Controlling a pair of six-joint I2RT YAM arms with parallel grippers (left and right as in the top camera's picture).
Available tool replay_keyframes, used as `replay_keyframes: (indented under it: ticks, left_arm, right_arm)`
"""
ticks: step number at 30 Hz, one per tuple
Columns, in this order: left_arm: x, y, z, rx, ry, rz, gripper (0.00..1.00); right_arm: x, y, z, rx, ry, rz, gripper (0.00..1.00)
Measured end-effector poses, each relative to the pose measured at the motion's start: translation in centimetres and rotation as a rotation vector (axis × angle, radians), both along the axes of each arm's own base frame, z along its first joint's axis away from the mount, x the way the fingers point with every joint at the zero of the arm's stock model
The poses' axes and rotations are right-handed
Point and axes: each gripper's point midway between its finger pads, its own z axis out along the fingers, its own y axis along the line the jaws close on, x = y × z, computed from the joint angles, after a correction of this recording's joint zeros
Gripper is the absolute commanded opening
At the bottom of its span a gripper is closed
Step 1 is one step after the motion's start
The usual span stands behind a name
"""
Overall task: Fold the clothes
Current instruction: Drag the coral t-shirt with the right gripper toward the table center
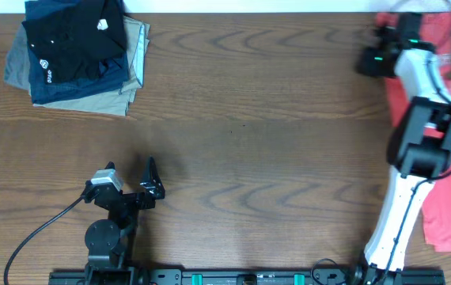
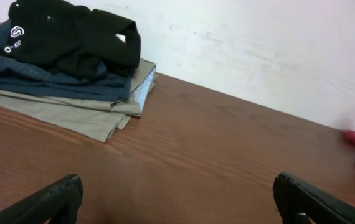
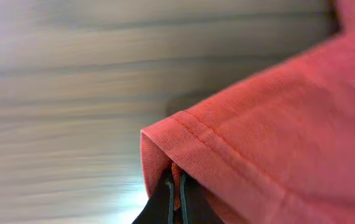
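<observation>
Overhead faces straight down; left wrist, raised, shares the folded black-navy-khaki garment stack; right wrist seemingly hugs the coral-red cotton T-shirt.

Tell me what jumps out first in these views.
The red T-shirt sprawls along the right edge of the table, its hem pinched in the right claw. Next comes the stack of folded dark and khaki clothes at the far left corner, while the left claw hangs open over bare wood.

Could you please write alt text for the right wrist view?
The right gripper is pinched shut on the stitched hem of a coral-red cotton T-shirt filling the frame's right side. A blurred brown wooden table lies behind.
</observation>
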Motion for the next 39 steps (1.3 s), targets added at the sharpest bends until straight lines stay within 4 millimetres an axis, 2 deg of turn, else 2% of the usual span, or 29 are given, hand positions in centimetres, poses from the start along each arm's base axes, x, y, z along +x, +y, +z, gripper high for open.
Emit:
replay_keyframes:
  ticks: [4, 7, 10, 13, 18, 22, 24, 28, 35, 39]
  left_arm:
    - [0.0, 0.0, 0.0, 0.0, 0.0, 0.0, 0.98]
    - [0.0, 0.0, 0.0, 0.0, 0.0, 0.0, 0.98]
    - [0.0, 0.0, 0.0, 0.0, 0.0, 0.0, 0.98]
    - [0.0, 0.0, 0.0, 0.0, 0.0, 0.0, 0.98]
    - [0.0, 0.0, 0.0, 0.0, 0.0, 0.0, 0.98]
    - [0.0, 0.0, 0.0, 0.0, 0.0, 0.0, 0.98]
    - [0.0, 0.0, 0.0, 0.0, 0.0, 0.0, 0.98]
    - [0.0, 0.0, 0.0, 0.0, 0.0, 0.0, 0.98]
    - [0.0, 0.0, 0.0, 0.0, 0.0, 0.0, 0.98]
    - [0.0, 0.0, 0.0, 0.0, 0.0, 0.0, 0.98]
  right_arm:
    - [-1.1, 10.1, 0.1, 0.082, 0.028, 0.189, 0.01]
    - [-3.6, 17.8, -0.1, 0.124, 0.079, 0.333, 0.01]
    - [-7.2, 24.7, -0.3, 0.141, 0.144, 0.465, 0.01]
    - [-11.3, 30.2, -0.5, 0.142, 0.206, 0.583, 0.01]
    - [-17.8, 37.1, -0.6, 0.135, 0.287, 0.746, 0.01]
    - [-21.5, 40.2, -0.5, 0.129, 0.327, 0.822, 0.01]
    - [-22.8, 40.6, -0.4, 0.123, 0.362, 0.824, 0.01]
    - [-24.9, 40.1, 0.6, 0.112, 0.44, 0.805, 0.01]
    - [-27.4, 39.5, 6.3, 0.107, 0.45, 0.81, 0.01]
    - [-29.7, 40.6, 9.1, 0.103, 0.424, 0.861, 0.01]
